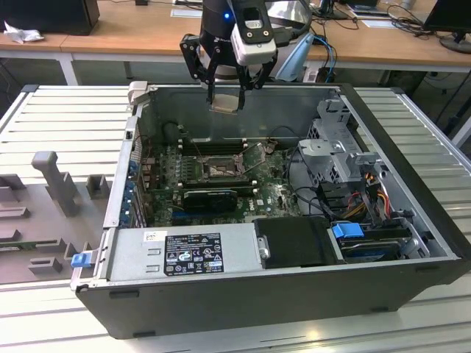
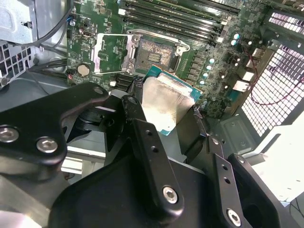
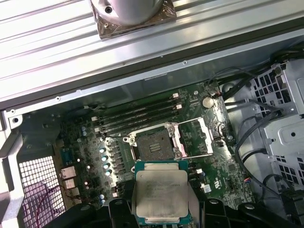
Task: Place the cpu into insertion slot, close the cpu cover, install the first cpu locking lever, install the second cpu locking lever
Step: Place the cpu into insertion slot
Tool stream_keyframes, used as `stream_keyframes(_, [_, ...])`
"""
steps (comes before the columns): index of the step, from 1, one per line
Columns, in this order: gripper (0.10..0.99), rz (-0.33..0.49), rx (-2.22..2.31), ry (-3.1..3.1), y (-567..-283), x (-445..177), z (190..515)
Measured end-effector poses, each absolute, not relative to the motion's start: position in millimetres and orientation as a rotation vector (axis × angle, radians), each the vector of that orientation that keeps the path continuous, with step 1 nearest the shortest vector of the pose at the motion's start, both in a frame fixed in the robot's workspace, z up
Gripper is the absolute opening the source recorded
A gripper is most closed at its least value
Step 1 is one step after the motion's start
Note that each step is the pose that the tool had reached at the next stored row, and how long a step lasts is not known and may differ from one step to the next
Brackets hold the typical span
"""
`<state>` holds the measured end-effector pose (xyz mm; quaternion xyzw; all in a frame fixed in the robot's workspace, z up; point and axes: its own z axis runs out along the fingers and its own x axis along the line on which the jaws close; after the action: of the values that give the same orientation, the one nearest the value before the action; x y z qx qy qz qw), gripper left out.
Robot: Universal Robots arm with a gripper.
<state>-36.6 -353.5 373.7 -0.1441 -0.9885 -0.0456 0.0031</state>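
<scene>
My pincer (image 1: 225, 95) clamps the flat square silver-beige cpu (image 3: 161, 194) by opposite edges, dark-centred silver-rimmed insertion slot (image 3: 154, 145) below it; I judge it light, stiff, slick, fragile underneath.

In the exterior view the arm (image 1: 221, 22) is cut off by the picture's top edge just above its wrist. The insertion slot (image 1: 219, 169), deep inside the open computer case (image 1: 243, 294), is too small for its contacts to be made out. In the second wrist view the black links of the gripper (image 2: 166, 111) hide much of the green circuit board (image 2: 213, 61) but leave the near edge of the cpu (image 2: 168, 104) in sight. In the first wrist view that edge of the cpu and most of the fingers (image 3: 116, 209) run off the picture. A rounded silver part (image 3: 130, 12) is also cut off by the frame.
</scene>
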Motion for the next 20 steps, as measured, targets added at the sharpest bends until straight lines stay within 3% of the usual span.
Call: stream_keyframes(20, [0.529,-0.144,-0.581,-3.082,-353.5,-36.6,373.4])
